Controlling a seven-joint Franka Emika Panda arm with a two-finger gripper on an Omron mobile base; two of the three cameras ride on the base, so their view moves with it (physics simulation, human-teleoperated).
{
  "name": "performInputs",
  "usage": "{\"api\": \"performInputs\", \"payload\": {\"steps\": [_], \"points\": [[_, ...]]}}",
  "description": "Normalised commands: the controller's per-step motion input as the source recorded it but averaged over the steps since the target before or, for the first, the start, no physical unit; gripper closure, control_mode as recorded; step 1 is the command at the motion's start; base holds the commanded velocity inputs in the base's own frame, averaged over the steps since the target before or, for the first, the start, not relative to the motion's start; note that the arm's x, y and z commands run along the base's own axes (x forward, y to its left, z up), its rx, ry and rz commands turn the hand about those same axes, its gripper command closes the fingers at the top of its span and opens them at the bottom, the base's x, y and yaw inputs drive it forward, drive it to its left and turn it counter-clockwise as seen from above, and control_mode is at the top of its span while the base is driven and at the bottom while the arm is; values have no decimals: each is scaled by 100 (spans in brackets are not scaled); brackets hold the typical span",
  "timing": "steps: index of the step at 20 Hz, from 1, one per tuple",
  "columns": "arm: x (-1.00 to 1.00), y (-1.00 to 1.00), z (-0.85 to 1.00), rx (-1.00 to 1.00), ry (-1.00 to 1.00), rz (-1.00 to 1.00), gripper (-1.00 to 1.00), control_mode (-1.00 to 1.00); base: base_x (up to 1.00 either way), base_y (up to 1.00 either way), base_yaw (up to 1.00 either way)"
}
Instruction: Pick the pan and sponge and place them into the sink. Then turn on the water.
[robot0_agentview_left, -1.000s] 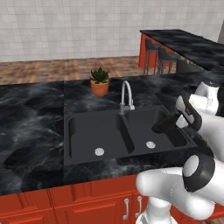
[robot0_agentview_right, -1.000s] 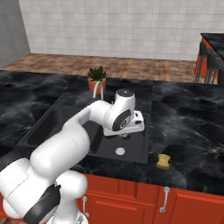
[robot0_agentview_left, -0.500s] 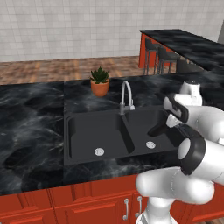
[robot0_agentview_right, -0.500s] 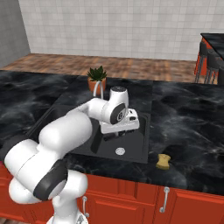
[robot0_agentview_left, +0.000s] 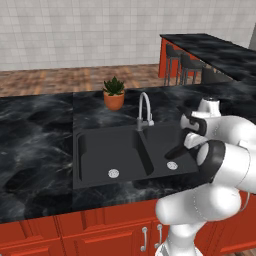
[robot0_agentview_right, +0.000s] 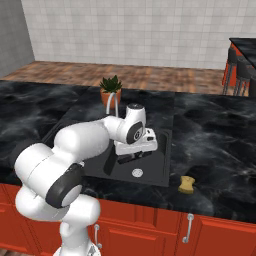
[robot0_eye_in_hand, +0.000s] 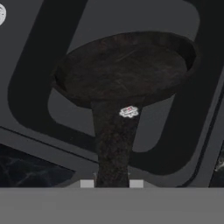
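The jaws (robot0_eye_in_hand: 111, 183) clamp the handle of the pan (robot0_eye_in_hand: 127, 68), which juts straight ahead of them over the sink (robot0_eye_in_hand: 39, 52), the sponge (robot0_agentview_right: 187, 184) well aside on the surface (robot0_agentview_right: 215, 145).

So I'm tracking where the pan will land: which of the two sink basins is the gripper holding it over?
The right basin, the one past the divider from the faucet side. The gripper holds the pan by its handle above that basin.

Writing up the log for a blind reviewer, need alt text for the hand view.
The gripper holds the black pan by its handle, the round bowl held out over a basin of the black sink. Dark marbled counter shows at lower left.
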Motion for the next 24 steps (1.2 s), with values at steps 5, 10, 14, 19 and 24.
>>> {"api": "performInputs", "payload": {"steps": [5, 10, 14, 19, 24], "points": [[12, 3, -46, 2, -6, 0, 100, -100, 0, 0, 0], [12, 4, -40, 3, -8, 0, 100, -100, 0, 0, 0], [15, 9, -34, 2, -9, 0, 100, -100, 0, 0, 0], [26, 3, -29, 2, -3, 0, 100, -100, 0, 0, 0], [32, 0, -28, 0, 0, 1, 100, -100, 0, 0, 0]]}}
